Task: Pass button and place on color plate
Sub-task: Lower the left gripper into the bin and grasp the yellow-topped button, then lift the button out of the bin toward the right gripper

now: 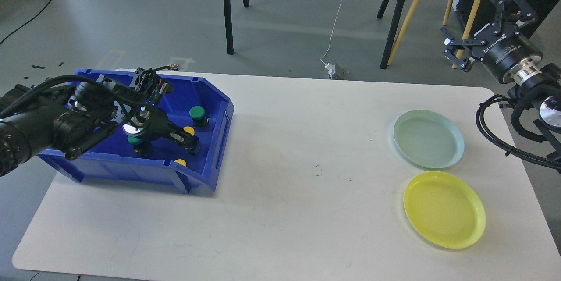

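A blue bin [218, 140] at the left of the table holds several push buttons. A green one [197, 112] stands at the back right. Another green one [133, 140] is half hidden under my left arm, and a yellow one [180, 162] lies by the front wall. My left gripper [189, 142] reaches down into the bin, right at a yellow button [188, 130]. Its dark fingers cannot be told apart. My right gripper [472, 20] is open and empty, raised off the table's far right corner. The pale green plate [428, 139] and the yellow plate [444, 209] are both empty.
The white table [307, 176] carries the bin at the left and the two plates at the right. Stand legs, wooden poles and a cable with a plug are on the floor behind the table.
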Robot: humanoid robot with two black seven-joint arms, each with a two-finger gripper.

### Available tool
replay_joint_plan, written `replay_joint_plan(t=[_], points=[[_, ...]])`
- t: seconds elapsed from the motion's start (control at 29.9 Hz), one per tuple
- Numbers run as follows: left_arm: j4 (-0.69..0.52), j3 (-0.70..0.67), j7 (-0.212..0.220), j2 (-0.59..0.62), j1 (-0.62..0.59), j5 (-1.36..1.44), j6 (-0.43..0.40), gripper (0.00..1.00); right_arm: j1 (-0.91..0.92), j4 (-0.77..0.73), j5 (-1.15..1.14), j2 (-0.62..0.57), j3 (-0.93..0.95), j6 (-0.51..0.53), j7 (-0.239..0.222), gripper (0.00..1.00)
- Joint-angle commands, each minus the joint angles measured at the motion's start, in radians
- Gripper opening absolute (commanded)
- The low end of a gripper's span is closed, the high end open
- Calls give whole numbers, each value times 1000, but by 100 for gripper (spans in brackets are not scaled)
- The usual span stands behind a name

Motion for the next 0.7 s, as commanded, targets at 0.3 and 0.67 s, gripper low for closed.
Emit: replay_joint_plan(t=[0.3, 0.67], points=[[-422, -448, 0, 364, -54, -358, 0, 16, -1, 2, -2, -11, 0, 0, 2, 100], [-119, -555, 0, -180, 15, -791, 0, 16, -65, 237, -271, -166, -6, 0, 23, 100]])
